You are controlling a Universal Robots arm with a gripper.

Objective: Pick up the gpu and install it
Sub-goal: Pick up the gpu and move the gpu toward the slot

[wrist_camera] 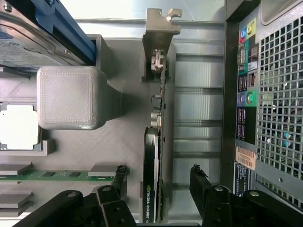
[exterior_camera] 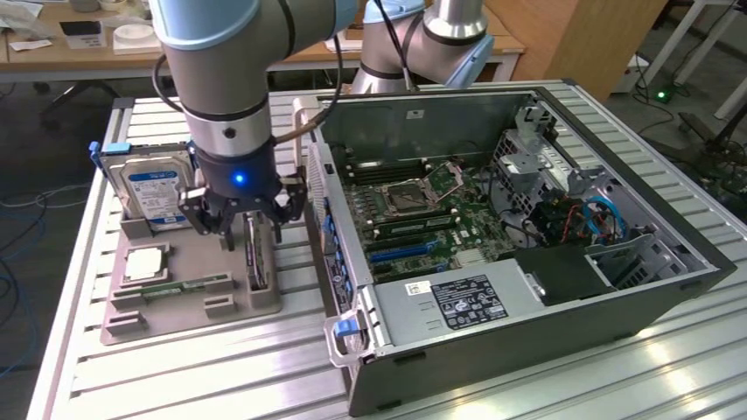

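Off to the exterior view's left of the black gripper, a silver hard drive with a blue-white label stands in the grey plastic holder tray. The gripper is spread wide, straddling the gpu, a thin green card with a black cooler and silver end bracket. The card stands on edge directly beneath, with gaps on both sides. Beyond, toward the exterior view's right, an open black computer case lies on the slatted metal bench.

Exterior view raised, well back from the black metal gripper, angled down, wrist view just above it, facing straight down, both sharing the thin green-and-black gpu card beneath it.
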